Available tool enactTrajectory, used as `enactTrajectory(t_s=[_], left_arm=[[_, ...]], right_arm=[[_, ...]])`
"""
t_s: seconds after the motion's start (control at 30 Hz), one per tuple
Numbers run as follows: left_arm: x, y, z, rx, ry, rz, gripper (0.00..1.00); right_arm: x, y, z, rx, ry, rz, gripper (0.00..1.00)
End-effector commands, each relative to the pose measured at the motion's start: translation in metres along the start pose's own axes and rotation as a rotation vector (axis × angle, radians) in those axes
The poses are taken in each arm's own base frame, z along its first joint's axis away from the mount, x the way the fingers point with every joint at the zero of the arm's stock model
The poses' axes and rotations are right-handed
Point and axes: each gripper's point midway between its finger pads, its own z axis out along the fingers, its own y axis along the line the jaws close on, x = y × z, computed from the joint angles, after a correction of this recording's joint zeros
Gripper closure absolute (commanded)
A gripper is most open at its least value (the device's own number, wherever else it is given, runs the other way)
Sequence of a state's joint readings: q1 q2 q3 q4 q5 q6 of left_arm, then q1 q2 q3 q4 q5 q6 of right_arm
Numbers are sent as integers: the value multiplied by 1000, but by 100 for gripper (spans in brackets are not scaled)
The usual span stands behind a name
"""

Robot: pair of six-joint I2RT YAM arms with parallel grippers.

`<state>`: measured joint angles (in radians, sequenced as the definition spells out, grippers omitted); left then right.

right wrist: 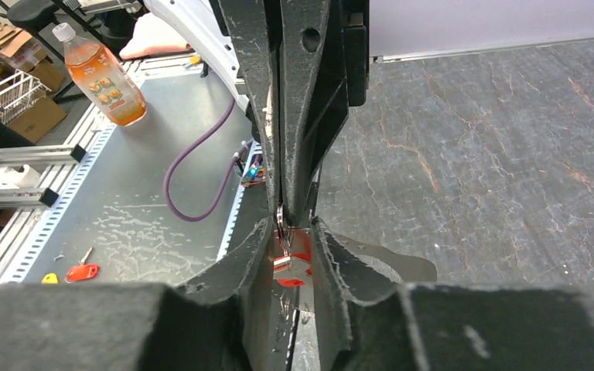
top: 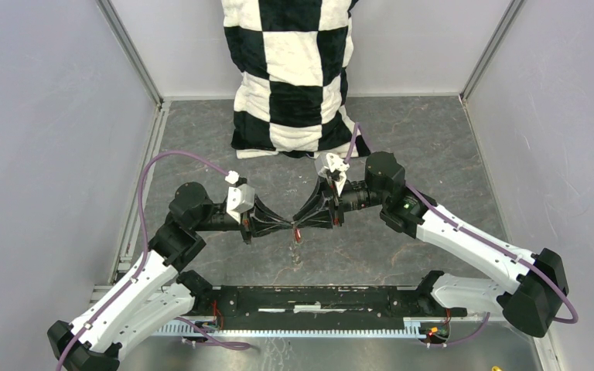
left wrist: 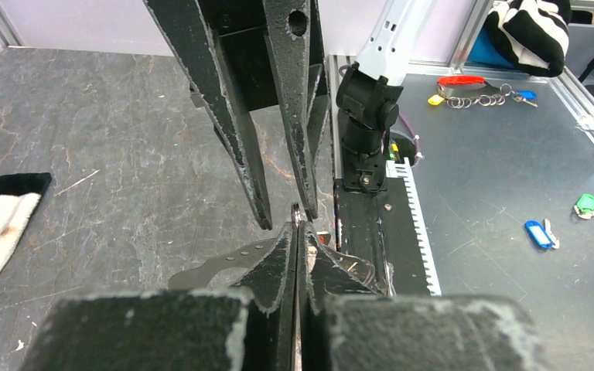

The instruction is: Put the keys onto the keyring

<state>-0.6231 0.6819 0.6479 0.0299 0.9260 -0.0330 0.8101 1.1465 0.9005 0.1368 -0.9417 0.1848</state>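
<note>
My two grippers meet tip to tip above the middle of the table. My left gripper [top: 288, 226] is shut on the keyring [left wrist: 296, 209], whose thin silvery edge pokes out of its fingertips. The ring also shows in the right wrist view [right wrist: 279, 220]. My right gripper [top: 302, 226] is slightly open around the ring, and the red key [right wrist: 290, 256] hangs from the ring. A thin silvery piece [top: 297, 251] hangs below the tips. A green-headed key [left wrist: 585, 205] lies far off on the metal bench.
A black-and-white checked cloth [top: 294, 77] lies at the back of the table. A blue tag key [left wrist: 539, 233] and a bunch of keys [left wrist: 479, 97] lie on the bench. A drink bottle [right wrist: 97, 73] and another red key [right wrist: 83, 272] are on the bench's other side.
</note>
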Motion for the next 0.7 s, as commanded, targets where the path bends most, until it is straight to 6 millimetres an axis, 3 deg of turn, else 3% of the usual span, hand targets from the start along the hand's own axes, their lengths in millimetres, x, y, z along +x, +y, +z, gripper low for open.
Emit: enactTrajectory(t_s=[0.0,0.13,0.2,0.27,0.33,0.4,0.67], left_arm=[[-29,-4,-1,17,-65,96,98],[-27,-3,-1,15,-59,91,98],[-21,-1,-1,9,-40,81,98],[-11,4,-1,-9,-2,87,90],[-2,5,-1,-3,43,81,72],[5,4,-2,23,87,99,62],[33,7,-8,69,220,185,58]], right_arm=[[-4,4,0,-9,-9,-31,77],[-5,1,0,6,-5,-34,99],[-5,-2,-1,26,10,-34,100],[-3,-8,-2,54,38,-32,99],[4,-13,-2,76,90,-11,100],[11,-18,-2,96,147,7,100],[28,-22,7,125,379,-23,99]])
